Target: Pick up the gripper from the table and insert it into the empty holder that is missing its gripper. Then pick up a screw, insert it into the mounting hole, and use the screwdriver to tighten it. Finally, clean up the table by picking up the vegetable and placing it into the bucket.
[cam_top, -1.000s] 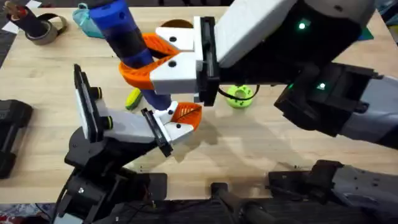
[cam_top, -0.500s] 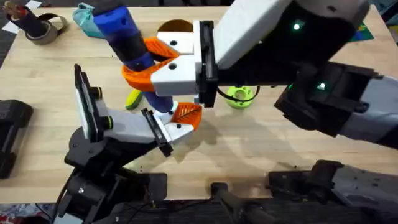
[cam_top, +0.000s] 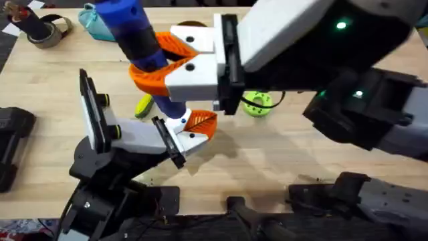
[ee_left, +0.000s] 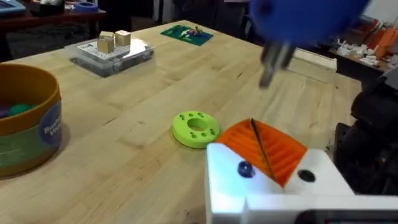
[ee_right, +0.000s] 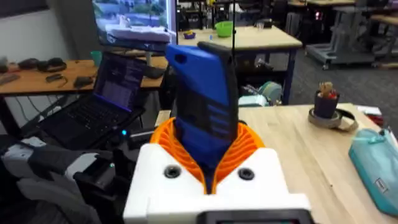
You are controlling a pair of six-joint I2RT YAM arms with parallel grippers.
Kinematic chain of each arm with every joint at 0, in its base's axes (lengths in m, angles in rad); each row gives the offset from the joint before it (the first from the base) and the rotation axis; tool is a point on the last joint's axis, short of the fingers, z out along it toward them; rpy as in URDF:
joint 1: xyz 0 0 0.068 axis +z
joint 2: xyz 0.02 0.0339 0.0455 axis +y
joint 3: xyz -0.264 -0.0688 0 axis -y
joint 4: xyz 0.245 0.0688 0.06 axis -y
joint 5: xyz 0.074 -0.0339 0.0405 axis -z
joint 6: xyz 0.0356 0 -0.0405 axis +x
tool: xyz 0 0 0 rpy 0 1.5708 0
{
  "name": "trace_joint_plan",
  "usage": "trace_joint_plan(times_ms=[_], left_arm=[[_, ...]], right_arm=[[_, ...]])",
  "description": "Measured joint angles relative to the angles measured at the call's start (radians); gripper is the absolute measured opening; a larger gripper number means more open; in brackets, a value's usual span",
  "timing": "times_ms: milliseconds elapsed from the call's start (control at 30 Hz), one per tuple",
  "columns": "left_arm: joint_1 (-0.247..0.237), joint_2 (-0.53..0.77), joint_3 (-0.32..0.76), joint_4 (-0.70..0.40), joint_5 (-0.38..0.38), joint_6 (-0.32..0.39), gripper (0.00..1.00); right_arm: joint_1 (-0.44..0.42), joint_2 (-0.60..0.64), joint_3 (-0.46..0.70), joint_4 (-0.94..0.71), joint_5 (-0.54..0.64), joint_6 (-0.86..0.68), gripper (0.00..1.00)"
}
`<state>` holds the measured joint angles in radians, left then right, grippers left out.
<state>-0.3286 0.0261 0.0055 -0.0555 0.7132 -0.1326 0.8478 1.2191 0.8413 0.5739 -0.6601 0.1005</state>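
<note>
Two orange jaws of the right end effector [cam_top: 157, 63] clenched around the thick bright-blue cylindrical screwdriver [cam_top: 137, 40], its tip down at the small white blocky holder [cam_top: 144, 137], beside the ribbed orange triangular gripper [cam_top: 199, 122], left end effector shut, above the wooden desk [cam_top: 267, 154].

My right hand [ee_right: 211, 163] clamps the blue screwdriver [ee_right: 204, 109] upright between its orange pads [ee_right: 249, 146], above the desk [ee_right: 311, 155].
</note>
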Motion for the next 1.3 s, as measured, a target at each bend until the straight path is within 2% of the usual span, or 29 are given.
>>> trace_joint_plan(times_ms=[467, 800, 1067, 1300], left_arm=[[0.0, 0.0, 0.0, 0.0, 0.0, 0.0, 0.011], [0.0, 0.0, 0.0, 0.0, 0.0, 0.0, 0.011], [0.0, 0.0, 0.0, 0.0, 0.0, 0.0, 0.011], [0.0, 0.0, 0.0, 0.0, 0.0, 0.0, 0.011]], right_arm=[[-0.001, -0.015, 0.0, -0.028, -0.003, -0.028, 0.031], [-0.001, -0.015, 0.013, 0.039, -0.008, -0.034, 0.029], [-0.01, -0.014, 0.142, -0.091, -0.01, -0.039, 0.032], [-0.014, -0.003, 0.222, -0.09, -0.011, -0.048, 0.031]])
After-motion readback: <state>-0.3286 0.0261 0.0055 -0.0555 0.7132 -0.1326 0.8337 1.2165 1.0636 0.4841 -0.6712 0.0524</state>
